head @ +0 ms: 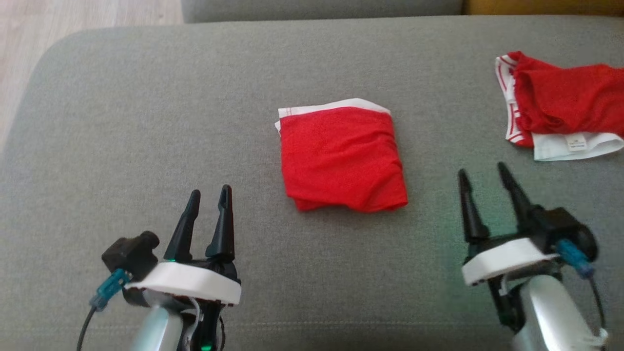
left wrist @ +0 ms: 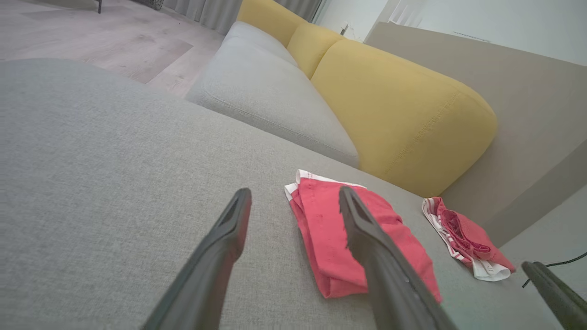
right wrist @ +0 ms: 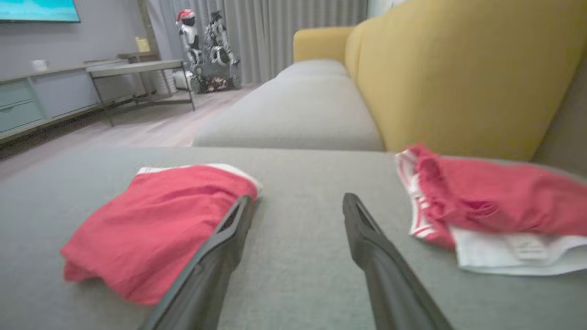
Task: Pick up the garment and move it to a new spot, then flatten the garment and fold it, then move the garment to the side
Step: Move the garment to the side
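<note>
Jaws apart, L+R; red garment point(head: 342, 158) folded squarish, grey woven cushion point(head: 146, 122).

A crumpled red-and-white garment point(head: 560, 105) lies on a grey sofa seat point(head: 146, 122) before yellow back cushions point(left wrist: 394, 110). Beyond are wood floor point(left wrist: 114, 41), curtains point(right wrist: 284, 36) and what may be robot figurines point(right wrist: 206, 39).

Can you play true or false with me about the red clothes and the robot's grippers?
The folded red garment lies on the grey cushion. True.
The left gripper holds it. False: it is open, empty and apart from the garment.
The right gripper is open. True.
The crumpled red garment lies on the floor. False: it lies on the cushion too, at the right.
The sofa back is blue. False: it is yellow.
</note>
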Robot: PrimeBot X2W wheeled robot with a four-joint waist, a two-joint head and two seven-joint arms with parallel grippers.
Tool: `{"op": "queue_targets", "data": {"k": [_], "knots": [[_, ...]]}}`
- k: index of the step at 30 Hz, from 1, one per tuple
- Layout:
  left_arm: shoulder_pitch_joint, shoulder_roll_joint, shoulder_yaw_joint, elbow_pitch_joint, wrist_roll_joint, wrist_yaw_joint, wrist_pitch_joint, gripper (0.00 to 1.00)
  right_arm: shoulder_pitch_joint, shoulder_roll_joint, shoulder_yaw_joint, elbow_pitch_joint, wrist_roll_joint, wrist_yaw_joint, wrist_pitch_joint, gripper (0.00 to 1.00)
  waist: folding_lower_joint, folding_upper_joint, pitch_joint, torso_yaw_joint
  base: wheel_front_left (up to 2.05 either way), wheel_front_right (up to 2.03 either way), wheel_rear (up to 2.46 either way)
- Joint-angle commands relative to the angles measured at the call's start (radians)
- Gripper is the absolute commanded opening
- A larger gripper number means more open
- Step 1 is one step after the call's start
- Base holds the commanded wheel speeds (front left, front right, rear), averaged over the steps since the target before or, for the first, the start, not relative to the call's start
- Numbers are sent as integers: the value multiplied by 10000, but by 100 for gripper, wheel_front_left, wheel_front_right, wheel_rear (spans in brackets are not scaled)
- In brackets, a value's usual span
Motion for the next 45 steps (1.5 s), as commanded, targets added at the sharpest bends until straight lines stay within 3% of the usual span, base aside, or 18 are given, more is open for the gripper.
{"op": "queue_targets", "data": {"k": [1,16,23,24,25,26,32,36,41,45], "knots": [[-421,72,260,-310,47,-25,-122,100,-454,44,361,-155,207,65,138,100,0,0,165,116,0,0,0],[-1084,72,-252,-262,-60,-17,-122,100,-2673,184,1276,2159,3280,65,1674,100,0,0,1326,1290,0,0,0],[-1197,72,-410,-282,-169,43,-122,100,-3276,90,1455,3200,3771,65,1997,100,0,0,1489,1688,0,0,0],[-1193,72,-421,-284,-175,49,-122,100,-3333,85,1500,3357,3853,65,2083,65,0,0,1498,1712,0,0,0],[-1189,72,-430,-284,-178,57,-122,100,-3401,48,1533,3495,3872,65,2110,24,0,0,1509,1728,0,0,0],[-1187,72,-438,-285,-180,65,-122,100,-3474,8,1578,3596,3853,65,2077,0,0,0,1520,1737,0,0,0],[-1168,72,-398,-274,-147,93,-122,100,-3775,-465,2251,3802,3071,65,1406,0,0,0,1498,1581,0,0,0],[-1198,72,-360,-300,-85,74,-122,100,-4020,-949,2720,3911,1788,65,599,0,0,0,1411,1250,0,0,0],[-1289,72,-312,-409,36,37,-122,100,-4336,-1477,3123,3645,709,65,201,0,0,0,1415,637,0,0,0],[-1458,72,-259,-513,283,-59,-122,100,-4768,-2347,3535,3043,359,65,304,0,0,0,1576,-158,0,0,0]]}}
